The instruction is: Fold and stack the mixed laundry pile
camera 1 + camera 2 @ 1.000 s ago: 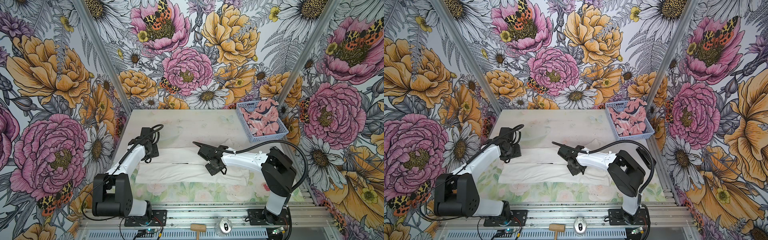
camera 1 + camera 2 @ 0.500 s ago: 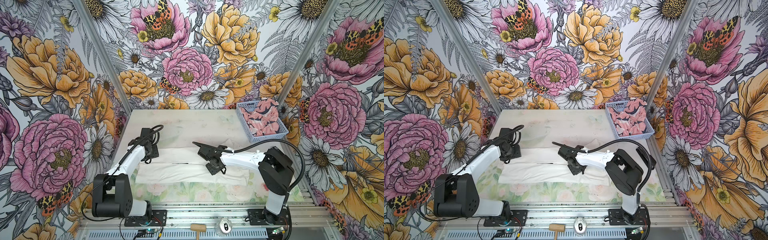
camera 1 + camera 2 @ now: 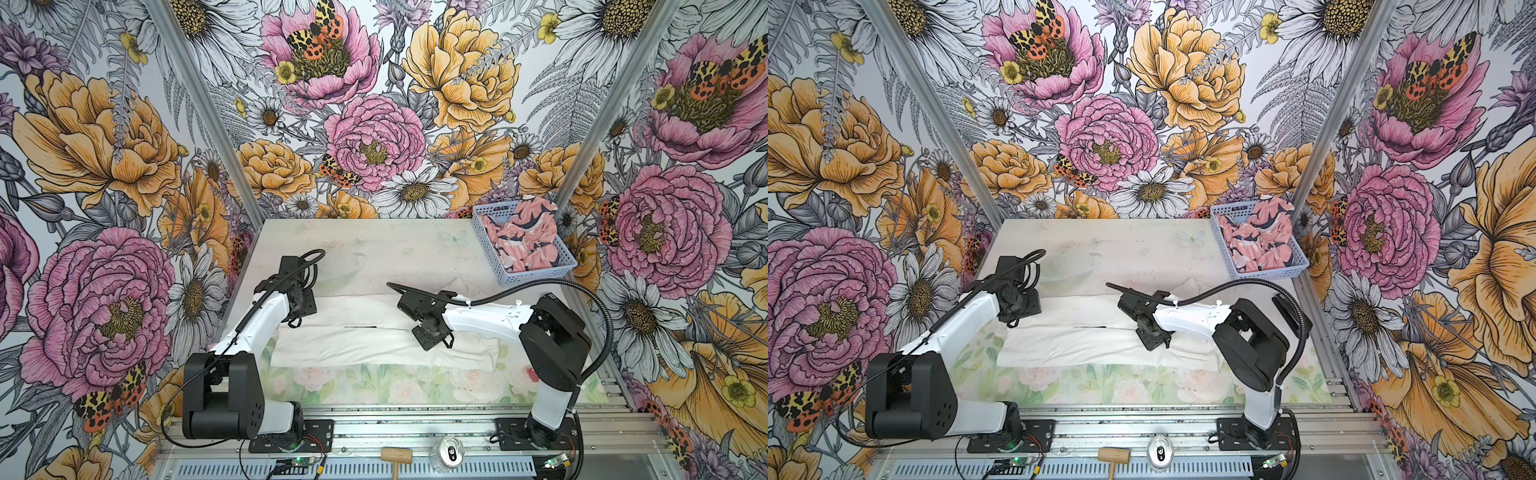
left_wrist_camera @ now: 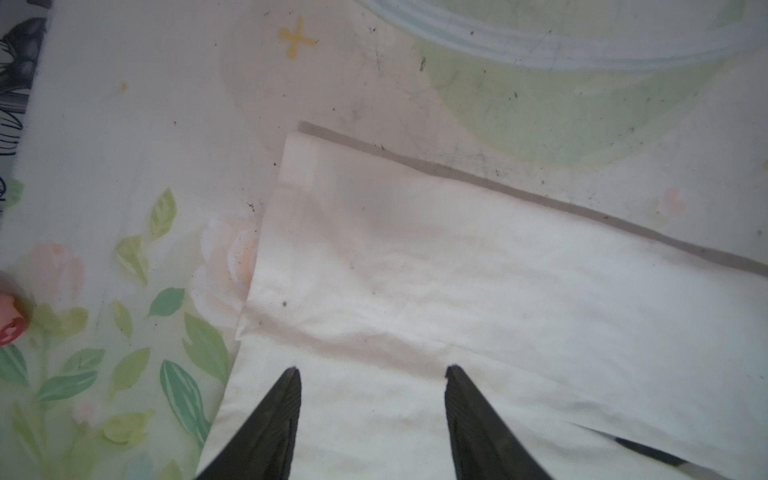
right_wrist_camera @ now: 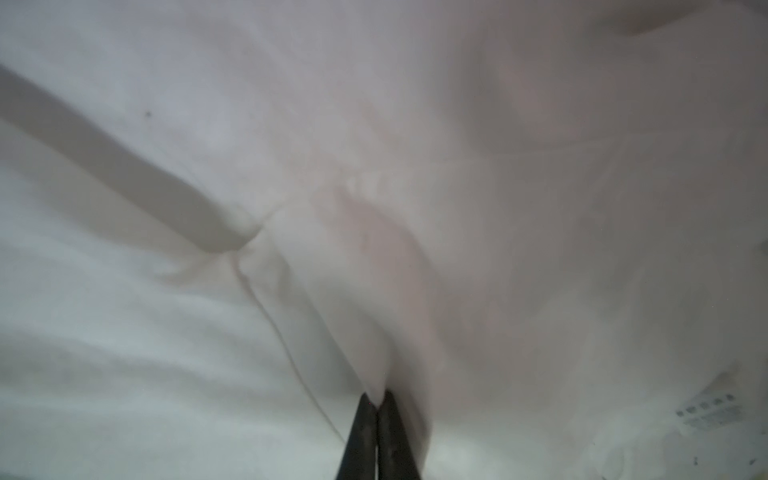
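Note:
A white T-shirt point(image 3: 365, 336) point(image 3: 1092, 340) lies spread flat across the middle of the table in both top views. My left gripper point(image 3: 296, 321) point(image 3: 1016, 322) hovers over its far left corner. In the left wrist view this gripper point(image 4: 372, 370) stands open above the white cloth point(image 4: 478, 291), with nothing between its fingers. My right gripper point(image 3: 435, 338) point(image 3: 1154, 338) sits on the shirt right of the middle. The right wrist view shows it point(image 5: 377, 395) shut, pinching a raised ridge of the white fabric point(image 5: 208, 353). The pink garment point(image 3: 524, 243) point(image 3: 1260, 243) with navy and white shapes lies crumpled in the basket.
A light blue perforated basket point(image 3: 536, 277) point(image 3: 1271, 274) stands at the back right corner against the wall. A drink can point(image 3: 451, 453) and a wooden mallet point(image 3: 397, 456) lie on the front rail. Flowered walls enclose the table on three sides.
The right gripper's jaws have closed onto a fold of the white T-shirt. Both arms have stayed almost where they were.

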`<move>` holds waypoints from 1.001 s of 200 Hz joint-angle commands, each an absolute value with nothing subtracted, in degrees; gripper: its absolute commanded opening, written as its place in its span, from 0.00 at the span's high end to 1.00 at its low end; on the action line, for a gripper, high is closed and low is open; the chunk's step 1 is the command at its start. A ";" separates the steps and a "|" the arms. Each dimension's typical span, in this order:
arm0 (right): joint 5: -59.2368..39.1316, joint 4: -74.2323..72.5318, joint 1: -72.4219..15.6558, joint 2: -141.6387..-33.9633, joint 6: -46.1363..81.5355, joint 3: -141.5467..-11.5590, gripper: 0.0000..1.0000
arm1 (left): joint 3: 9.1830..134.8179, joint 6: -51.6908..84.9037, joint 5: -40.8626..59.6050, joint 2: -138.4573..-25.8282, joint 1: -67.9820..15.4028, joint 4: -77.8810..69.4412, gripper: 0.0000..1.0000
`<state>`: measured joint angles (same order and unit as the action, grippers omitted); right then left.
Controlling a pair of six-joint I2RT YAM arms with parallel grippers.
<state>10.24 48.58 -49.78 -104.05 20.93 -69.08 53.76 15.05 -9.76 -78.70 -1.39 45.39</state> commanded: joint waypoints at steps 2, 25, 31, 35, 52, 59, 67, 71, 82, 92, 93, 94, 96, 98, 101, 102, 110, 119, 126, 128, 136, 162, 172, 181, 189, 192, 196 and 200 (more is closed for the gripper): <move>6.49 47.64 -49.40 -99.50 21.42 -68.40 1.00 | 53.26 14.91 -9.45 -77.20 -0.70 45.79 0.43; 4.83 47.64 -49.47 -97.95 21.84 -68.10 1.00 | 53.18 14.97 -9.14 -77.18 -0.63 45.79 0.43; 4.45 47.64 -49.53 -97.74 21.91 -68.09 1.00 | 53.17 15.03 -9.12 -77.17 -0.68 45.78 0.43; 4.11 47.61 -49.53 -97.73 21.91 -68.08 1.00 | 53.20 15.03 -9.09 -77.23 -0.75 45.79 0.43; 2.95 47.66 -49.53 -98.14 21.94 -68.12 1.00 | 53.26 15.02 -8.97 -77.17 -0.70 45.79 0.43; 2.29 47.65 -49.53 -98.61 21.81 -68.27 1.00 | 53.26 15.02 -8.96 -77.22 -0.70 45.79 0.43; 1.52 47.60 -49.58 -99.11 21.72 -68.38 1.00 | 53.26 15.02 -8.92 -77.14 -0.63 45.79 0.43; 1.23 47.49 -49.65 -99.26 21.71 -68.54 1.00 | 53.26 15.03 -8.87 -77.08 -0.67 45.77 0.43; -0.09 47.13 -49.86 -99.51 21.41 -68.68 1.00 | 53.18 15.03 -8.88 -77.00 -0.68 45.77 0.42; -0.96 47.03 -49.96 -99.48 21.03 -68.74 0.92 | 53.09 14.98 -8.88 -76.91 -0.71 45.79 0.42; -1.01 47.03 -49.99 -99.40 21.02 -68.74 0.90 | 53.09 15.00 -8.88 -76.95 -0.71 45.79 0.42; -1.07 47.02 -50.00 -99.40 21.05 -68.73 0.89 | 53.09 15.02 -8.88 -76.88 -0.71 45.79 0.42; -1.17 47.02 -50.01 -99.29 21.06 -68.71 0.87 | 53.09 15.00 -8.88 -76.83 -0.70 45.79 0.42; -1.19 46.98 -50.01 -99.13 20.95 -68.70 0.85 | 53.09 14.98 -8.88 -76.78 -0.73 45.79 0.43; -1.26 46.88 -50.01 -98.88 20.90 -68.66 0.83 | 53.01 15.07 -8.87 -76.73 -0.71 45.75 0.42; -1.29 46.86 -50.01 -98.83 20.87 -68.65 0.82 | 53.00 15.05 -8.87 -76.73 -0.70 45.73 0.42; -0.73 46.55 -49.99 -98.05 20.85 -68.34 0.78 | 52.91 15.06 -8.88 -76.64 -0.68 45.79 0.42; -0.38 46.03 -49.68 -97.09 21.04 -67.80 0.76 | 52.87 15.13 -8.79 -76.60 -0.72 45.79 0.42; -0.27 45.72 -49.27 -96.52 21.29 -67.40 0.75 | 52.82 15.15 -8.75 -76.62 -0.70 45.79 0.42; -0.33 45.64 -49.12 -96.42 21.41 -67.28 0.75 | 52.89 15.23 -8.71 -76.57 -0.68 45.79 0.42; -0.31 45.29 -48.59 -95.81 21.58 -66.87 0.75 | 52.83 15.29 -8.60 -76.56 -0.78 45.79 0.43; 0.14 43.49 -46.20 -94.56 22.95 -65.02 0.74 | 53.08 15.49 -8.55 -76.57 -1.12 45.79 0.42; 0.23 43.24 -45.74 -95.18 23.13 -64.86 0.75 | 53.24 15.56 -8.57 -76.55 -1.28 45.79 0.43; 0.01 43.10 -45.73 -96.14 23.06 -65.03 0.76 | 53.33 15.60 -8.53 -76.64 -1.40 45.79 0.42; -0.26 42.77 -45.74 -96.96 23.07 -65.25 0.77 | 53.43 15.73 -8.53 -76.73 -1.49 45.79 0.43; -0.42 42.66 -45.72 -97.33 23.12 -65.34 0.78 | 53.44 15.71 -8.50 -76.77 -1.50 45.79 0.43; -0.97 42.37 -45.77 -97.84 23.26 -65.44 0.78 | 53.58 15.73 -8.45 -76.81 -1.68 45.79 0.43; -1.59 42.01 -45.77 -98.16 23.33 -65.52 0.79 | 53.53 15.73 -8.44 -76.90 -1.71 45.79 0.42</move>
<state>-0.08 44.77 -45.54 -96.77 22.20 -65.34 53.45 15.07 -9.54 -77.97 -1.28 45.69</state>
